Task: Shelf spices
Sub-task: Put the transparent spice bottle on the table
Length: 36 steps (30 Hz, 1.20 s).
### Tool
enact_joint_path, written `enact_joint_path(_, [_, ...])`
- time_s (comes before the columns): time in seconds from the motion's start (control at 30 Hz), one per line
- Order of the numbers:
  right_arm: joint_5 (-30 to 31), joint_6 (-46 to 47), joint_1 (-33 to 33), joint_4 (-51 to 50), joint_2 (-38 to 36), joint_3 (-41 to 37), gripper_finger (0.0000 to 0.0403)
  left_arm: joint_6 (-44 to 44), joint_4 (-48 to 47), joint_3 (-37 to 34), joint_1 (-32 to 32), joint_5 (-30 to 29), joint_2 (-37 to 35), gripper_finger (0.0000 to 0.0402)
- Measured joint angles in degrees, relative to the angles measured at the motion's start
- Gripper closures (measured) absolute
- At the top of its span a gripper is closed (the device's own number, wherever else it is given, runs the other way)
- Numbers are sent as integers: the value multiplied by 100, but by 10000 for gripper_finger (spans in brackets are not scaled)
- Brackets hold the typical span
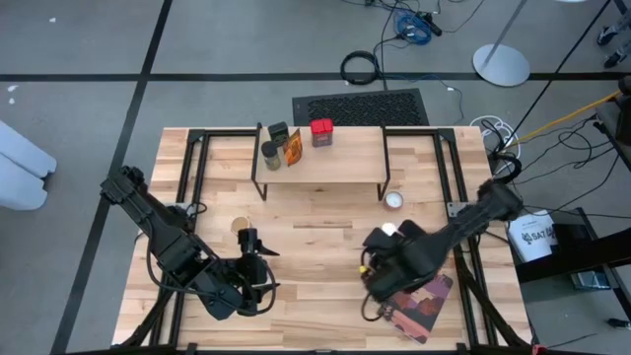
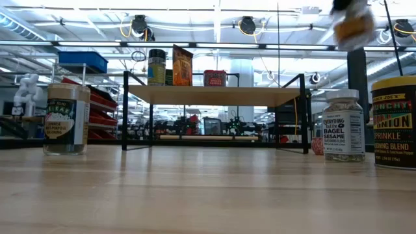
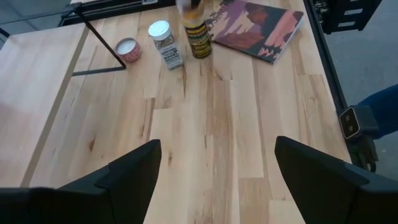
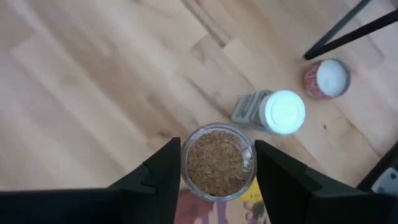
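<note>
- We see the shelf (image 1: 320,163) already holding a red tin (image 1: 321,132) and other spices; a lifted jar could clip its plank edge.
- The right gripper (image 4: 217,163) clasps the tan-topped jar (image 4: 217,162) near the book (image 1: 422,301); a tilt might topple the white-capped jar (image 4: 272,112) (just beside).
- The left gripper (image 3: 214,165) hangs released, empty.

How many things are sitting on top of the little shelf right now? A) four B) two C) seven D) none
A: the high view shows four on the shelf: a dark-topped jar, a black-topped jar, an orange-labelled packet and a red tin, all grouped toward one end of the plank.
</note>
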Motion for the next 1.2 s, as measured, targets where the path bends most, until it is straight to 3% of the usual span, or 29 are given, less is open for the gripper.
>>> enact_joint_path(0.27, [327,45,391,19,-1114,-220,236,-139,22,0,86,0,0,78])
enact_joint_path(0.43, [486,302,571,10,-1886,-1174,236,-141,24,0,158,0,0,78])
enact_joint_path(0.67, [482,1433,874,51,-2842,-2832,236,-213,27,0,306,-36,0,78])
enact_joint_path(0.97, [495,2586,1246,1893,-3349,-4986,236,-438,52,0,504,-167,0,78])
enact_joint_path(1.2, [641,3101,1246,2728,-3344,-5837,236,-432,340,0,619,-229,0,78])
